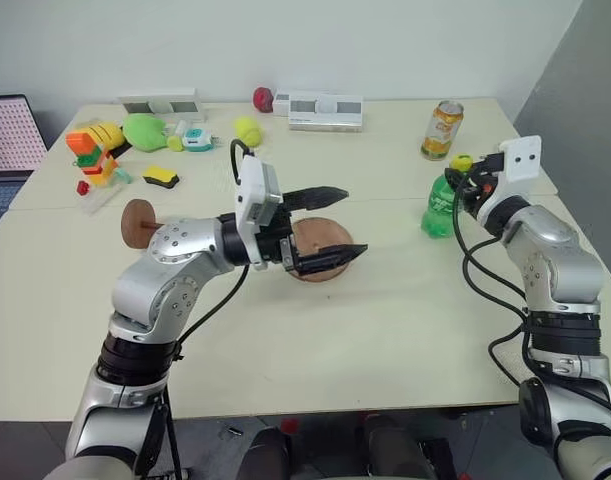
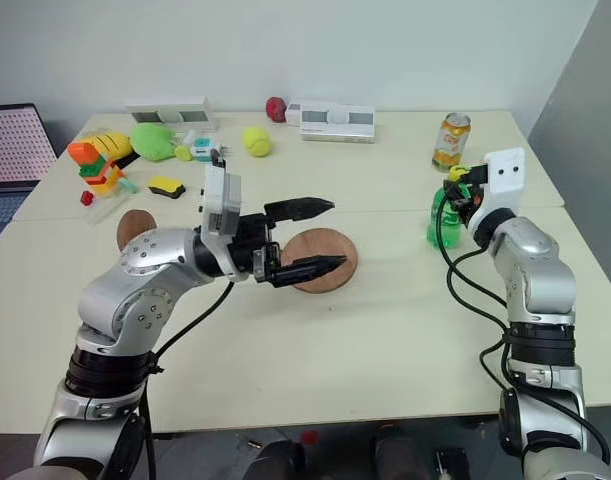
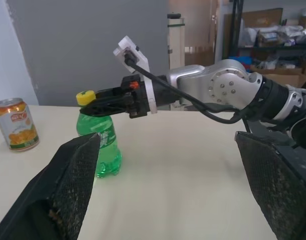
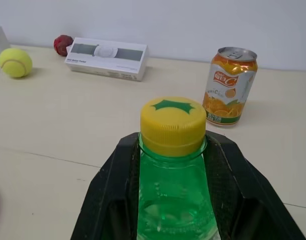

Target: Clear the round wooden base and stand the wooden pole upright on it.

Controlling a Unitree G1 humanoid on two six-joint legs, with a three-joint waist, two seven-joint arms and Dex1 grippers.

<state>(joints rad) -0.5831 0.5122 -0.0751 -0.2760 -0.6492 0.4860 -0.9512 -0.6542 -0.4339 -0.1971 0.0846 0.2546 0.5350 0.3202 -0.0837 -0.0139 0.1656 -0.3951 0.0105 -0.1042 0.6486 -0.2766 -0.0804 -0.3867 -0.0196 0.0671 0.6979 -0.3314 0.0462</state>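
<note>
2 grippers are at work over the pale table point(image 1: 385, 330). The right gripper point(image 4: 173, 165) has its black fingers closed on the neck of a green plastic bottle with a yellow cap point(image 1: 440, 205), well to the right of the flat reddish-brown round wooden base point(image 2: 330, 255). The base lies bare near the table's middle, so I judge that the clearing step is almost finished; the bottle must only be set down and released. The left gripper point(image 1: 330, 225) hovers over the base, fingers spread wide and holding nothing. The next move calls for it to fetch the wooden pole. Of the pole, only 1 small round reddish-brown disc point(image 1: 138, 222) and a short bit of the rod appear behind the left arm; the rest is hidden, so I cannot tell how it lies.
</note>
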